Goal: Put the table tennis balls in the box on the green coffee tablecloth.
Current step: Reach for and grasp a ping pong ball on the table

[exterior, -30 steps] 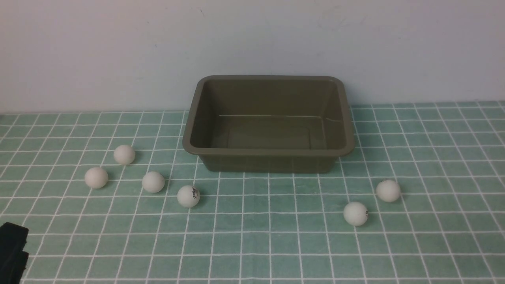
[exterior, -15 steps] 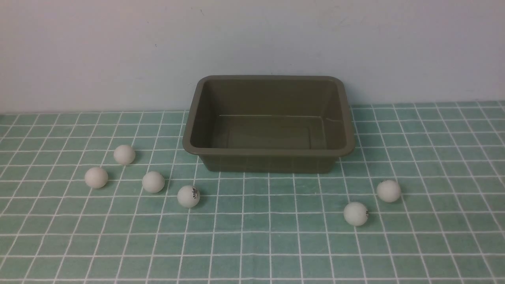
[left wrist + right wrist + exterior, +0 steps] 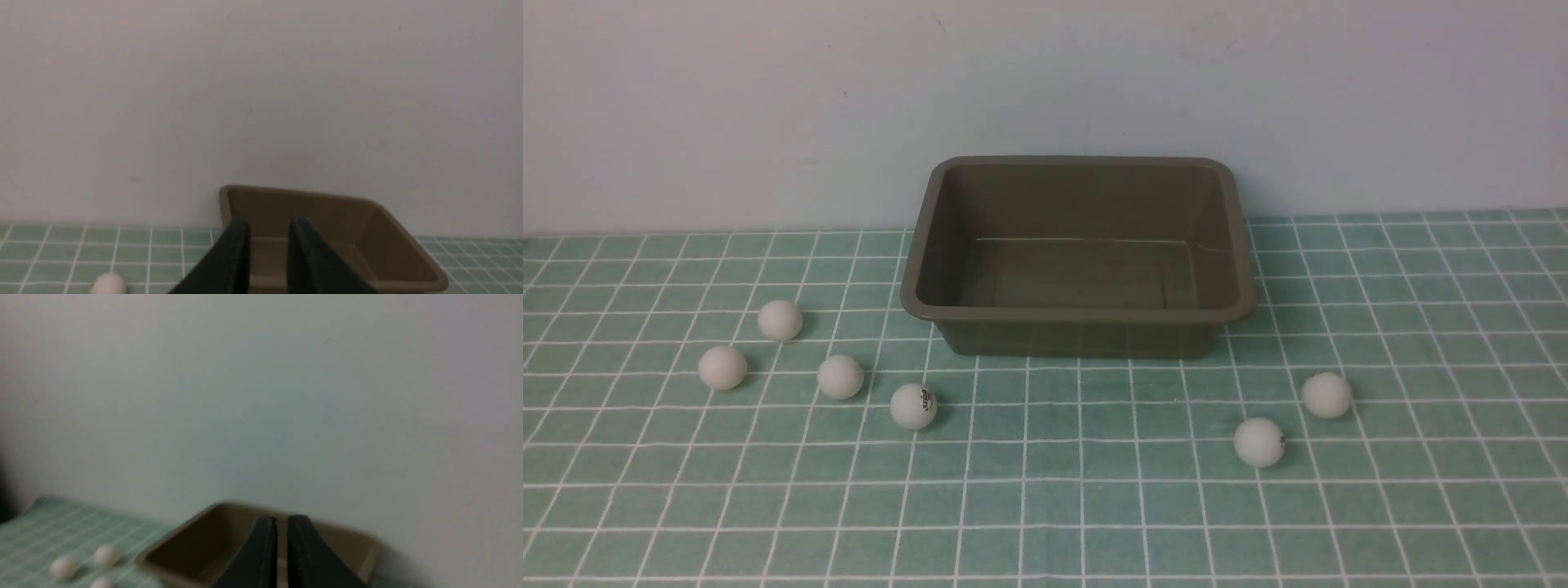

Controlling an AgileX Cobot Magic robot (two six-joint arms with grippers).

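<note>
Well, the plain wall [image 3: 1045,82] is the biggest thing, and it stands right behind everything. Next comes the green coffee tablecloth [image 3: 1045,506]. It runs off the front view at the left, right and near sides. It has lots of bare room along the near side and in the middle, in front of the box.

The box [image 3: 1078,314] sits on the cloth at the back, in the middle, with its far edge close to the wall. It stands upright with nothing inside. Bare cloth lies on both sides of it.

The left gripper [image 3: 267,228] has two black fingers [image 3: 233,257] that are a little apart, with nothing between them. The right gripper [image 3: 281,524] has its fingers almost together, with just a thin slit, and it holds nothing. Both point toward the box. The picture edge cuts off their lower parts.

The six table tennis balls [image 3: 780,320] [image 3: 722,367] [image 3: 840,376] [image 3: 913,406] [image 3: 1258,443] [image 3: 1327,395] all lie on the cloth, outside the box. Four sit to the left and two to the right, in front of the box. They do not touch each other or the box. The printed ball [image 3: 913,406] is the left one nearest the box's front corner.

In the left wrist view one ball is half cut off. In the right wrist view everything is blurry.
</note>
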